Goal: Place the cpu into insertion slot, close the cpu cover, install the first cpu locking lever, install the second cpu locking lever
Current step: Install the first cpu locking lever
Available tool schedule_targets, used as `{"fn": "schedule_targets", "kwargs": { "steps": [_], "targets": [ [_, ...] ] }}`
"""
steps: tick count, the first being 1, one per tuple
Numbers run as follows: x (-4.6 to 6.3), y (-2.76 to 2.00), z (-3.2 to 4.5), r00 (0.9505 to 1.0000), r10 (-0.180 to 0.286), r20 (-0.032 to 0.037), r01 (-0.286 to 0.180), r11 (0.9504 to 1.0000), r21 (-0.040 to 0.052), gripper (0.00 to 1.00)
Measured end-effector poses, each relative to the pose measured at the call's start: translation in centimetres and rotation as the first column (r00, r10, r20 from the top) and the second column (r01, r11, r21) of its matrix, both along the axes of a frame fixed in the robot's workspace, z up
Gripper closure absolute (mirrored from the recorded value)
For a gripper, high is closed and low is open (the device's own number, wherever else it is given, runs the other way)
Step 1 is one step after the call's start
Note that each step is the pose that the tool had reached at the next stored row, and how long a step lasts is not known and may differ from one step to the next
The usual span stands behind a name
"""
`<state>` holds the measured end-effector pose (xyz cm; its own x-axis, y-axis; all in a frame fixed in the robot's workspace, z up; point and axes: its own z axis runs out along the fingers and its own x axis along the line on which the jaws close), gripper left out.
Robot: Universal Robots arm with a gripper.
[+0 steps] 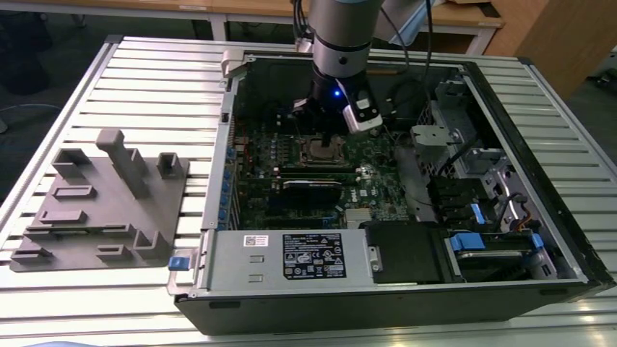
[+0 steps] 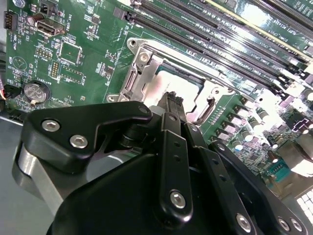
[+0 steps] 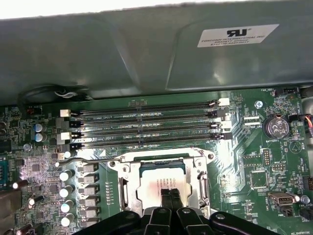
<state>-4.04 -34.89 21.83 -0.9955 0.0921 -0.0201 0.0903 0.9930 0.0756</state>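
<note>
- Black two-finger gripper (image 3: pixel 170 196): fingers clenched together, nothing seen between them, tips just above the cpu.
- Small square silvery-topped cpu (image 3: pixel 163 181) sits in the silver-rimmed square insertion slot (image 1: pixel 323 152).
- Thin silver window-frame cpu cover (image 3: pixel 161 157) lies flat around it.
- Exterior view: slot at 6 o'clock of the arm's end.
</note>
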Motion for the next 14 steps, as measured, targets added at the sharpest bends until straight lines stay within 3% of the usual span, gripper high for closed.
{"fn": "schedule_targets", "kwargs": {
  "steps": [7, 14],
  "targets": [
    [0.00, 0.01, 0.80, 1.0000, 0.000, 0.0001, 0.000, 1.0000, 0.0002, 0.89],
    [0.00, 0.01, 0.90, 1.0000, 0.000, 0.0001, 0.000, 1.0000, 0.0002, 0.89]
  ]
}}
